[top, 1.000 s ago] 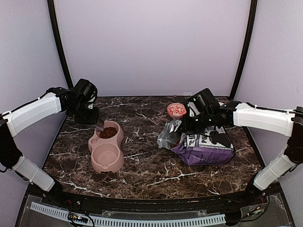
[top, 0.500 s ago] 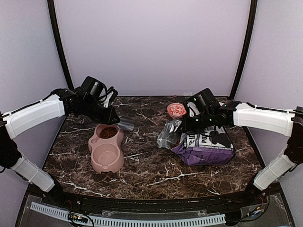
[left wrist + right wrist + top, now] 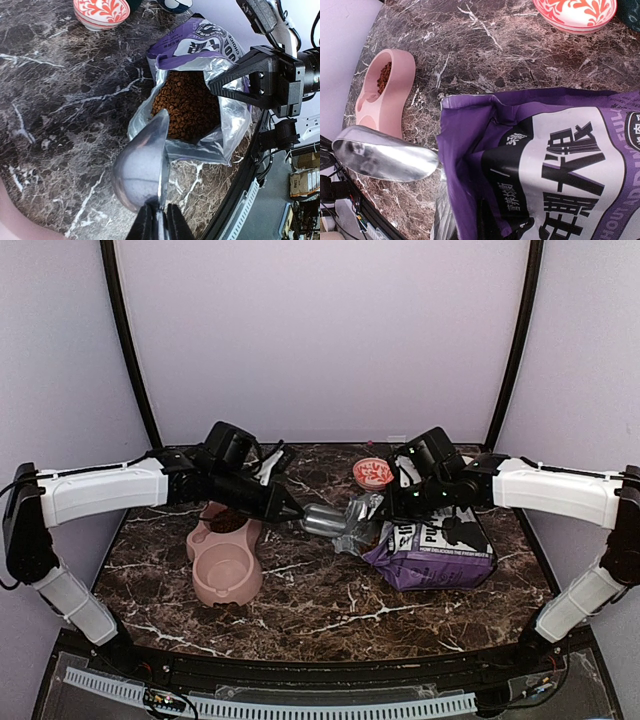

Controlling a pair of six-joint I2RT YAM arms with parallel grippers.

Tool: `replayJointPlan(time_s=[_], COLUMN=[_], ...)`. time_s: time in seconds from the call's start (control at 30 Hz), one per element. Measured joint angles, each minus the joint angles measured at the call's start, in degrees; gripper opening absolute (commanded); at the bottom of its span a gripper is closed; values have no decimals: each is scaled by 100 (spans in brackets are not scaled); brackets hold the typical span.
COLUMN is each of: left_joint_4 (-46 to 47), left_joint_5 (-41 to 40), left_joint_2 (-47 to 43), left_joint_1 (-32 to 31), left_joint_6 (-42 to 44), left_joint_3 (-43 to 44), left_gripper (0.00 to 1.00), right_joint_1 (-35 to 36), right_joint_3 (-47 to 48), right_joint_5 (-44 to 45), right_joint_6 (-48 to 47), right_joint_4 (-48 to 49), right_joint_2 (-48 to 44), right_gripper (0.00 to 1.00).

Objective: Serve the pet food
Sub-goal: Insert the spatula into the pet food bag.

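Observation:
The pet food (image 3: 187, 102) is a heap of reddish-brown kibble inside the open purple-and-white bag (image 3: 435, 545), which lies at the right. More kibble (image 3: 383, 75) fills the far cup of the pink double bowl (image 3: 225, 565). My left gripper (image 3: 293, 514) is shut on the handle of a metal scoop (image 3: 322, 521), also in the left wrist view (image 3: 142, 162), held just left of the bag's mouth. The scoop's inside faces away. My right gripper (image 3: 405, 498) is shut on the bag's top edge and holds the mouth open; its black fingers (image 3: 235, 75) show there.
A red-and-white patterned bowl (image 3: 373, 472) stands behind the bag, near the back edge. The pink bowl's near cup (image 3: 225, 570) holds no kibble. My left arm reaches over the bowl's far cup. Dark marble tabletop (image 3: 330, 590) lies in front.
My left arm has swung right from above the pink bowl's far cup to the bag's mouth, carrying the scoop. The right arm and bag have not moved.

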Motion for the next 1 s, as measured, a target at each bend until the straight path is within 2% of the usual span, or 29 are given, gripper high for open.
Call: replayJointPlan(time_s=[1.0], left_joint_4=[1534], left_joint_5=[765], left_joint_2=[2330], left_joint_1=[-730], left_joint_6=[-514], left_joint_3=[765], left_gripper=[0], right_joint_1=[24], right_joint_3=[-221], right_joint_5=[2], right_joint_6=[4], right_joint_4=[299], right_joint_2=[0], right_gripper=[0])
